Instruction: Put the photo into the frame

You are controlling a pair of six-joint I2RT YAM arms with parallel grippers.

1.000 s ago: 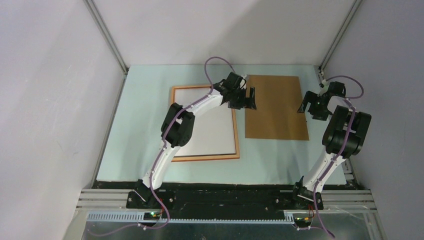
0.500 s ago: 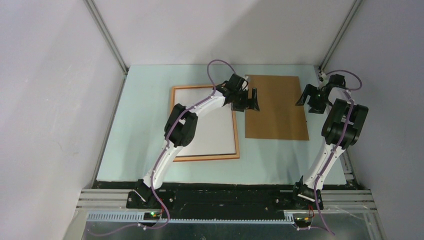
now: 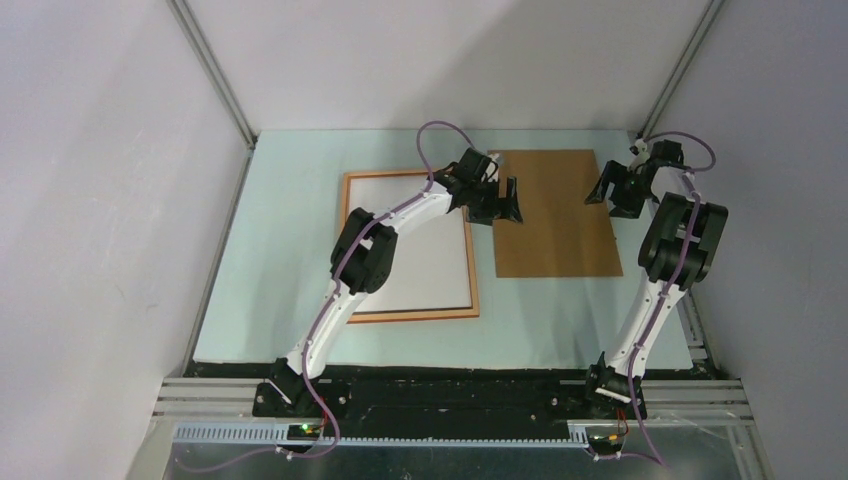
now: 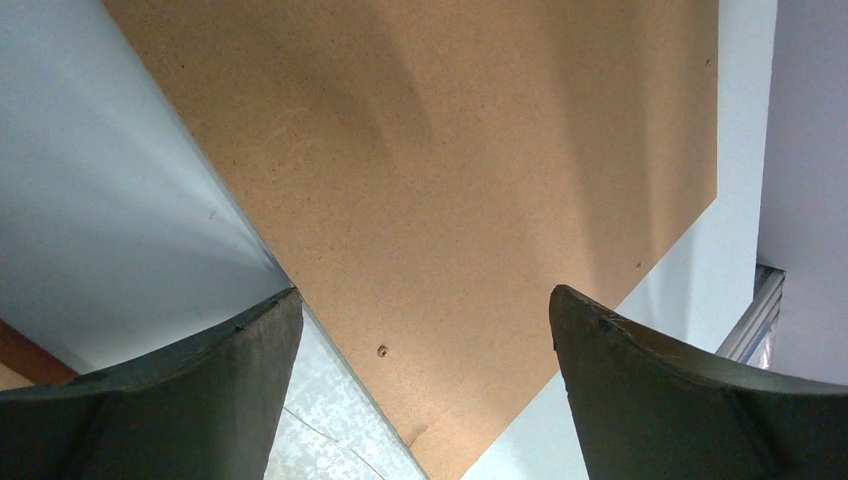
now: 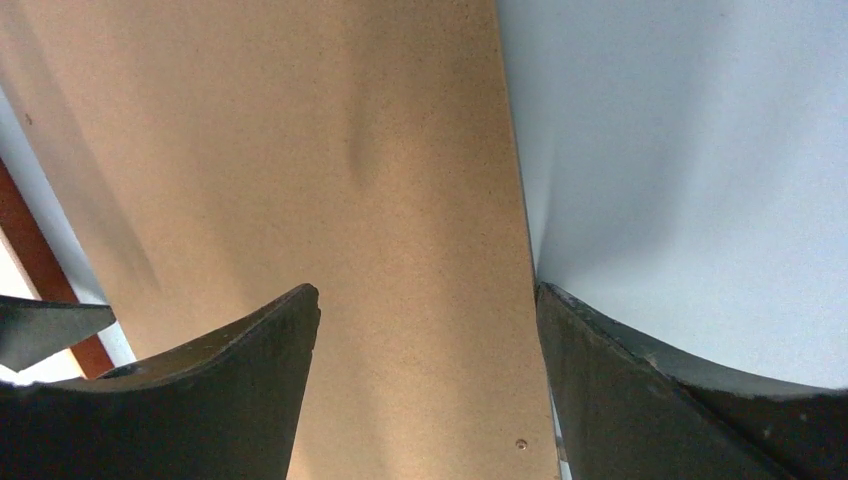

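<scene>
L gripper (image 3: 503, 205) & R gripper (image 3: 609, 194) hung wide open, holding nothing, one at each side of the brown board (image 3: 555, 220) (prob. to lift it onto the frame (image 3: 420, 315)).

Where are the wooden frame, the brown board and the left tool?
wooden frame (image 3: 420, 315), top view, on its near rail.
brown board (image 3: 555, 215), top view, middle of its face.
left tool (image 4: 422, 297), left wrist view, midway between its fingertips.
</scene>
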